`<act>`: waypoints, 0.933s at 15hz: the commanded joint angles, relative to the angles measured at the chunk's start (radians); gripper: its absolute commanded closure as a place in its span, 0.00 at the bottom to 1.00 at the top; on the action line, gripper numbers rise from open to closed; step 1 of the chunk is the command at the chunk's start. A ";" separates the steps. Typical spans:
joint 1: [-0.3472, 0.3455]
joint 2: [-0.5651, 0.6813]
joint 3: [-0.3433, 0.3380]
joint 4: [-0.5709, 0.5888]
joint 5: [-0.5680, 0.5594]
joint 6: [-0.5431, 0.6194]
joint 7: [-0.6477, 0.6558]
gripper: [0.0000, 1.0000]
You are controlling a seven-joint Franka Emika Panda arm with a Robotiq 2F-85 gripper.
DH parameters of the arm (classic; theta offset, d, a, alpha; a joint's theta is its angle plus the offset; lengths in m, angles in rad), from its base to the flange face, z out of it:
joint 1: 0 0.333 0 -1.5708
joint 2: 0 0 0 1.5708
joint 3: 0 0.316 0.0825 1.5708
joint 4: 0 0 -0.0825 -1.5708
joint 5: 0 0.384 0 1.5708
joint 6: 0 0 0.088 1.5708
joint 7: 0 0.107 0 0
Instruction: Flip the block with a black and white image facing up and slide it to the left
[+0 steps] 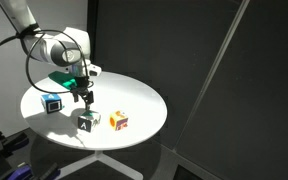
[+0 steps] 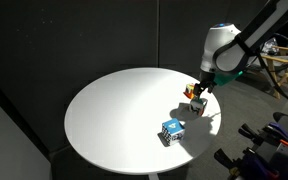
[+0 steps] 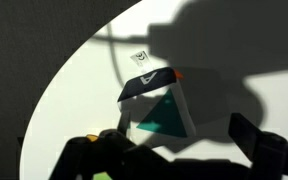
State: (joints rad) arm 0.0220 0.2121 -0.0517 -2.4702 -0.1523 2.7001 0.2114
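Observation:
The block [image 1: 88,121] is a small dark cube with black-and-white picture faces, standing on the round white table [image 1: 134,95]. It also shows in an exterior view [image 2: 197,104]. In the wrist view the block [image 3: 159,105] shows a dark side face and a white face with a teal triangle. My gripper [image 1: 82,93] hangs open and empty just above and behind the block, also in an exterior view [image 2: 200,90]. In the wrist view its dark fingers [image 3: 181,138] frame the block's near side without touching it.
A blue-and-white cube [image 1: 52,103] sits near the table edge, also seen in an exterior view [image 2: 172,131]. An orange-yellow cube [image 1: 118,120] sits beside the block on its other side. A wooden frame [image 1: 76,40] stands behind the arm. Dark curtains surround the table.

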 commanded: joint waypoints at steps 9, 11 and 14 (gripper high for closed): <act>-0.005 0.177 -0.079 0.107 -0.020 0.080 -0.075 0.00; -0.008 0.193 -0.085 0.114 -0.019 0.080 -0.091 0.00; -0.009 0.210 -0.089 0.123 -0.015 0.077 -0.102 0.15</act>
State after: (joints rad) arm 0.0218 0.3992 -0.1356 -2.3681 -0.1638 2.7697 0.1390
